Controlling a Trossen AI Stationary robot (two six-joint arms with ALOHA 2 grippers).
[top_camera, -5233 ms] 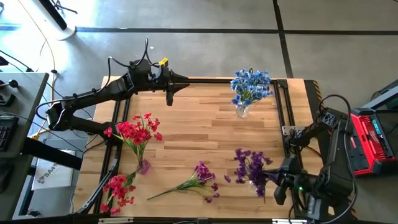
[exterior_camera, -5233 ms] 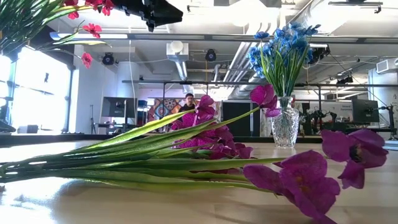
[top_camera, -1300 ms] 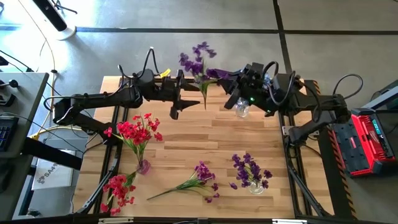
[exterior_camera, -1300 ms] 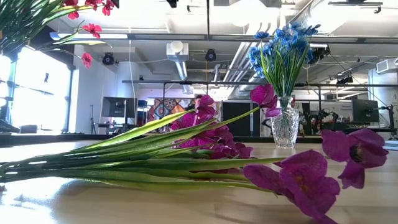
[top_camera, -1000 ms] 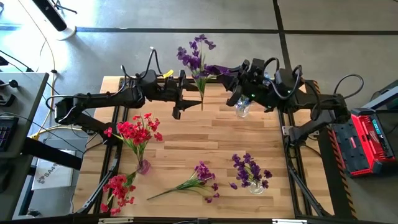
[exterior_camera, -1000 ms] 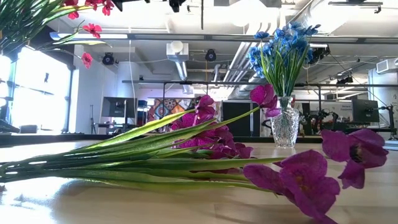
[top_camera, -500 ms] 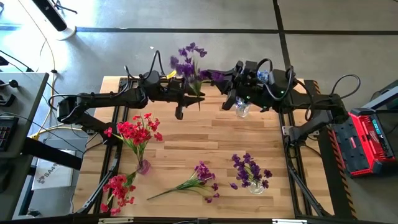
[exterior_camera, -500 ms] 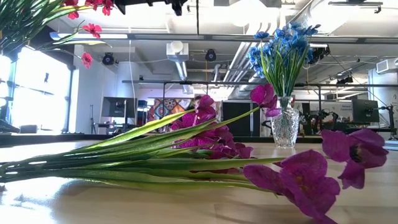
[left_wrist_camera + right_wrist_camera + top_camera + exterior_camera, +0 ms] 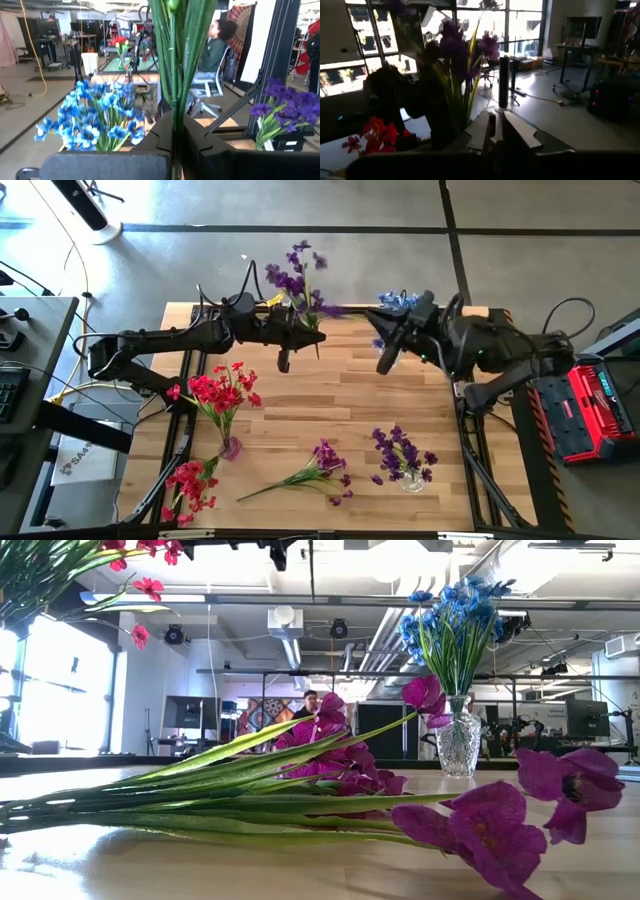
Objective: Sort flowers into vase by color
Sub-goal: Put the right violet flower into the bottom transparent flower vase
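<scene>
My left gripper [image 9: 305, 332] is over the table's far edge, shut on a purple spray [image 9: 297, 278] that stands upright, blossoms up. The spray's stem [image 9: 311, 575] hangs down in the low view. My right gripper [image 9: 388, 350] is to its right, shut and holding nothing, in front of the blue flowers [image 9: 398, 301] in their glass vase [image 9: 458, 745]. Red flowers [image 9: 220, 390] stand in a vase at the left. Purple flowers [image 9: 403, 452] stand in a vase near the right. One purple spray [image 9: 315, 471] and one red spray [image 9: 190, 484] lie flat on the table. My left gripper pinches the purple spray's green stem [image 9: 172, 120] between its two fingers, below the leaves. The fingers come level from the table's left and lie across the stem. The spray is upright and lifted clear of the table, its lower stem hanging free below the fingers.
The bare wooden middle of the table [image 9: 330, 395] lies between the vases. Black rails run along the table's left and right sides. A person [image 9: 212, 50] sits in the room beyond the table.
My right gripper has drawn away from the purple spray toward the table's right edge, uncovering the blue flowers. The spray stays in my left gripper, and its blossoms have leaned a little toward the table's left.
</scene>
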